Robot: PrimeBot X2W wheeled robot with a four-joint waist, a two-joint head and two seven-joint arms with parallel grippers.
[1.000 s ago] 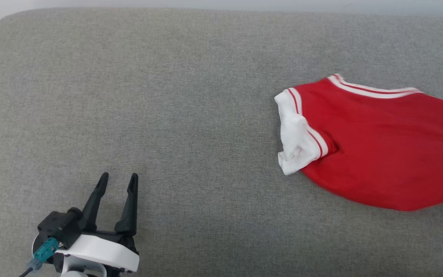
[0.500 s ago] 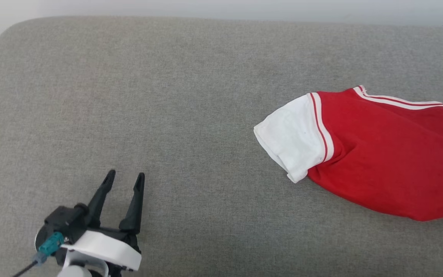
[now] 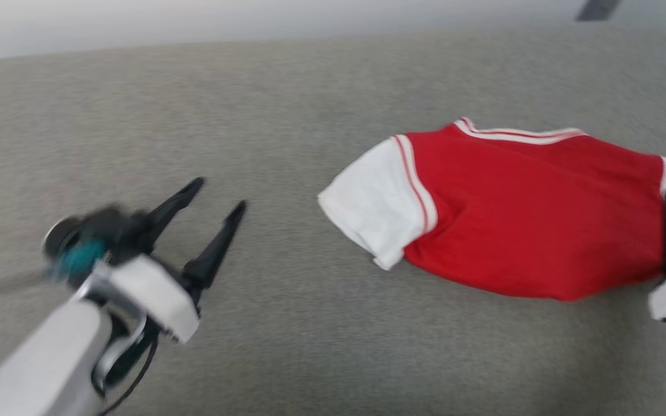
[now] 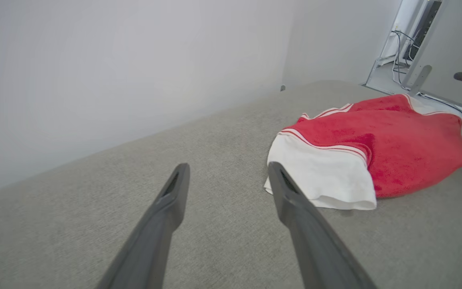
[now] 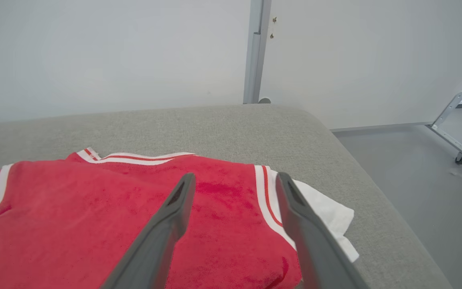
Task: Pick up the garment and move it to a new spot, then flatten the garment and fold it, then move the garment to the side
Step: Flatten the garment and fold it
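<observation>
**Red jersey down and rumpled, both pincers empty**

Closest in, the left pincer [image 3: 219, 195] hangs over the bare grey surface [image 3: 310, 346], fingers spread wide, nothing between them, and it's short of the cloth. Over on the right, the right pincer [image 5: 235, 178] is parted too. It carries nothing and sits poised just above the red body beside a striped shoulder seam.

Between them lies the garment [image 3: 529, 208], on the right half of the surface. One white sleeve [image 3: 376, 202] points toward the left pincer, and the other sleeve [image 5: 327, 212] spills toward the surface's right end. The near hem looks rolled under, and the collar trim [image 3: 518, 134] is on the far side.

Flattening looks like the job now. I'd want each pincer low on its own sleeve or shoulder, pinching a single layer. Then draw outward evenly, because this thin fabric will bunch if one side leads. After that, tease out the tucked hem.

Beyond it all is a plain pale wall [image 4: 94, 80].
</observation>
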